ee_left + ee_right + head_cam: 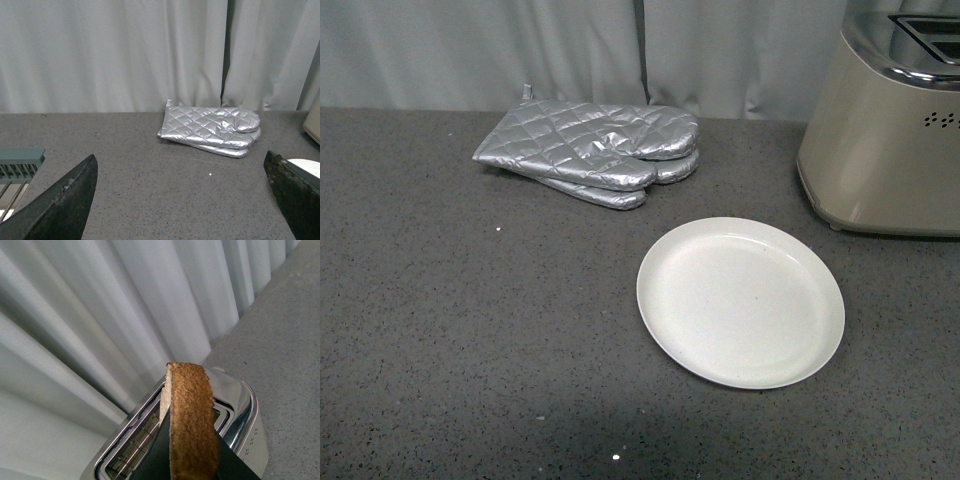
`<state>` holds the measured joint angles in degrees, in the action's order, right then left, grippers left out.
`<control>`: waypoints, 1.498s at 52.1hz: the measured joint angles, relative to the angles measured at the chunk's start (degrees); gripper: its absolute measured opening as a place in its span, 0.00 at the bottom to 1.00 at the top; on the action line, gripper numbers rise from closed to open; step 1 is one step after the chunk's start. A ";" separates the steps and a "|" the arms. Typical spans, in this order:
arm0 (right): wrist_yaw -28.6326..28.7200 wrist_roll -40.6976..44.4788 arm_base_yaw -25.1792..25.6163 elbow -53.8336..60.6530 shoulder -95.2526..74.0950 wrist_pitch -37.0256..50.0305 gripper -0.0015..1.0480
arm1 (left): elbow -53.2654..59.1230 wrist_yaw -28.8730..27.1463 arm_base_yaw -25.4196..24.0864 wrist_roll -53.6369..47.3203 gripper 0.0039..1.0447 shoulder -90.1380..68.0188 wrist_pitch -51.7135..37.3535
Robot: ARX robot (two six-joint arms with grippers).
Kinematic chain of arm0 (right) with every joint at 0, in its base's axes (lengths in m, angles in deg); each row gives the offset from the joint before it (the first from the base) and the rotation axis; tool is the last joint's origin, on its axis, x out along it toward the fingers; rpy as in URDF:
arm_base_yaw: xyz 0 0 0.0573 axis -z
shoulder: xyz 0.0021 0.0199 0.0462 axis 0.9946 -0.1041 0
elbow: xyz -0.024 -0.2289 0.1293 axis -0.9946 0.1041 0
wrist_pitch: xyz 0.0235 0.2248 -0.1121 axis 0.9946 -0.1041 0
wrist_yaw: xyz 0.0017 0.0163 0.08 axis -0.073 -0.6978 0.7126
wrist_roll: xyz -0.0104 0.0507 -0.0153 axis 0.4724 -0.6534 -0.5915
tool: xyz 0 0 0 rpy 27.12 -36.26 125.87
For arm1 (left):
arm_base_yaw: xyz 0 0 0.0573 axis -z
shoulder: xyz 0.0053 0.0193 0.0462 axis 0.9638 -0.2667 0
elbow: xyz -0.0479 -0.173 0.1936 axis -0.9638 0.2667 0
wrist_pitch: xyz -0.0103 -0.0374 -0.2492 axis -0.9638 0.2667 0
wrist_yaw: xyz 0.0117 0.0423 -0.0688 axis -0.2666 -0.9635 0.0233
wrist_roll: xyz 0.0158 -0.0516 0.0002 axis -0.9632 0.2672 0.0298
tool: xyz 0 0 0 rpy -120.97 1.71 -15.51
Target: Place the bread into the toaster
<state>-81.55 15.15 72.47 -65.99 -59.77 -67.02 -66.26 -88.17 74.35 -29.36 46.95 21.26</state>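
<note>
Above the toaster: the bread (192, 420) stands upright and shows its crust edge to the right wrist view, right over the chrome top with its long slots (145, 445). Its lower end runs out of the picture, so I cannot tell whether it touches the toaster (245, 415).
Right gripper: the right gripper (192, 437) is clamped on the bread, with a dark jaw on each face of the slice. Only the jaw ends show.
Left gripper: the left gripper (180, 200) hangs low over the counter (440, 330), jaws wide apart, nothing between them but bare grey surface.
Toaster in the front view: the beige body (880, 150) sits at 2 o'clock from the plate. The picture's right edge cuts it off, leaving only a corner of one slot.
Plate: the white plate (740, 300) lies flat. The left wrist view shows just a sliver of it (307, 165) behind one jaw.
Oven mitts: the silver quilted oven mitts (590, 150) are stacked at 11 o'clock from the plate, near the curtain (470, 50).
Hard to make out: a grey-green rack-like thing (20, 165) at the edge of the left wrist view, mostly cut off.
Front view: the bread and both arms lie outside it.
</note>
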 joint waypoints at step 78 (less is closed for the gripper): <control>-12.24 -41.38 4.79 -30.91 -19.15 -57.81 0.02 | 0.00 0.00 0.00 0.00 0.94 0.00 0.00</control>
<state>-93.79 -26.23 77.26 -96.89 -78.92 -124.83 -66.26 -88.17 74.35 -29.36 46.95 21.26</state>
